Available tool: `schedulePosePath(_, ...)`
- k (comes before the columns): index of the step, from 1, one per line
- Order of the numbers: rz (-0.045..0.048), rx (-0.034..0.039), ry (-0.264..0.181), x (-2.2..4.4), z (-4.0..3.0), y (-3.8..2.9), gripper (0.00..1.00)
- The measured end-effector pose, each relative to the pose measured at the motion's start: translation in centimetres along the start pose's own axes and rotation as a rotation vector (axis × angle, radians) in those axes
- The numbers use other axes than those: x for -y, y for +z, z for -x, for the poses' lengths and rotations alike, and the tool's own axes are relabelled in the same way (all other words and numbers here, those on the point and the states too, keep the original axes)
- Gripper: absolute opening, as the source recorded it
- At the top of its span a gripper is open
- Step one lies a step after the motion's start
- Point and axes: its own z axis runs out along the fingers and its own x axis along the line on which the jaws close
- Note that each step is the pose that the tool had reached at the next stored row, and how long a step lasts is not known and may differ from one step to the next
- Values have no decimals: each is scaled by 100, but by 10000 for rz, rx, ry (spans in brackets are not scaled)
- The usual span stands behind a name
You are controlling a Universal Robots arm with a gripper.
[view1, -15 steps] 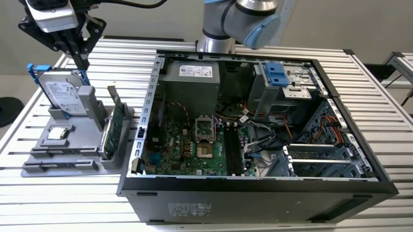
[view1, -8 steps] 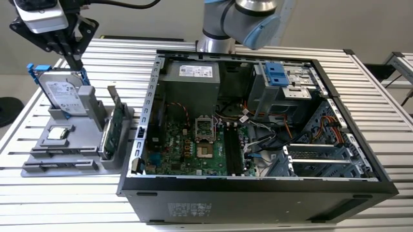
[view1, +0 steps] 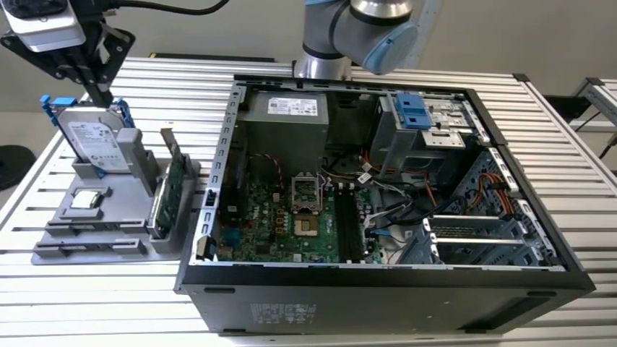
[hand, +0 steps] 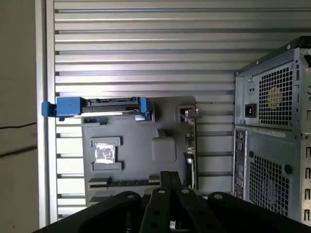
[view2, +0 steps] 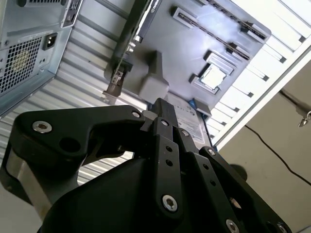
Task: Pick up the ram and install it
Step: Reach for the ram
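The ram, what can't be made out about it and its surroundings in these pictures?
First wrist view: one end of the ram runs behind the gripper; its label and chips are too small to see.
Second wrist view: the gripper's body hides most of the hard drive.
Exterior view: the motherboard memory slots are too small to tell if their latches are open.

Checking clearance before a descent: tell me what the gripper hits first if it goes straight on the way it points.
Probably the gray upright post beside the hard drive: in the first wrist view the gripper points toward it. Depth is unclear, so it might slip past onto the gray holder's base.
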Motion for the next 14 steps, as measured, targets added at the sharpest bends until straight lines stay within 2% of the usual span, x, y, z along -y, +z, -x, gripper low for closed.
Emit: schedulePosePath(14,0,-23,1,53,-208,32,0)
